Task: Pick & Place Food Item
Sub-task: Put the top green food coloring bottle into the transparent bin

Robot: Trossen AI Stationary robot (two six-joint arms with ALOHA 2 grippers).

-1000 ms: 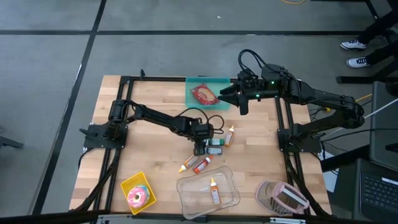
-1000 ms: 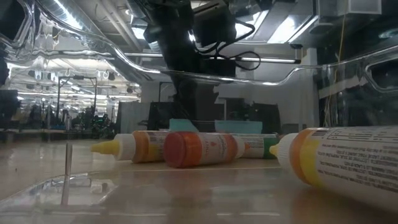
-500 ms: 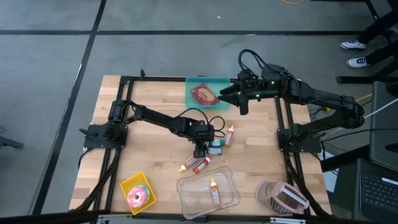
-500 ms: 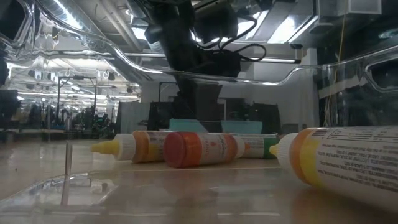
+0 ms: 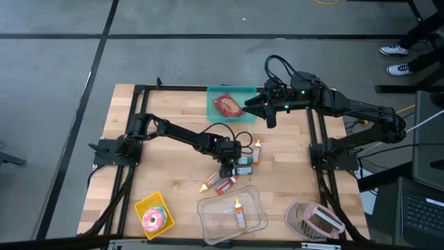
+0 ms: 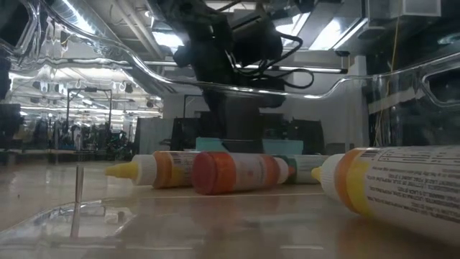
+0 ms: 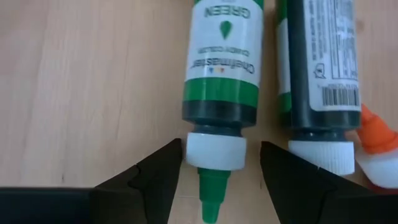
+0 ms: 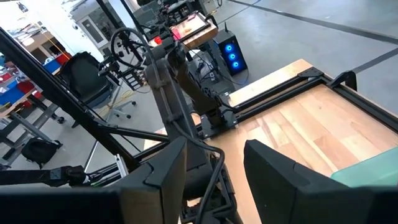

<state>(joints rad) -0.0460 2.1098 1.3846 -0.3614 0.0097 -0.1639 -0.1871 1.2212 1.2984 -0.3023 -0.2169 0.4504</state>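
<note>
Green lettering on the label of a food-colouring bottle (image 7: 221, 59) is legible only in the left wrist view; from overhead the same bottle (image 5: 241, 169) is a small dark shape on the wooden worktop (image 5: 170, 167). It lies on its side near the worktop's middle, among other small bottles. The left gripper (image 7: 217, 171) hangs just over it with its fingers (image 7: 152, 177) spread open, one on each side of the white cap, neither clearly touching. The bottle's long axis runs between the fingers, its green nozzle pointing back toward the wrist. The right gripper (image 5: 245, 107), fingers apart and empty, hovers beside the teal tray (image 5: 248, 92).
</note>
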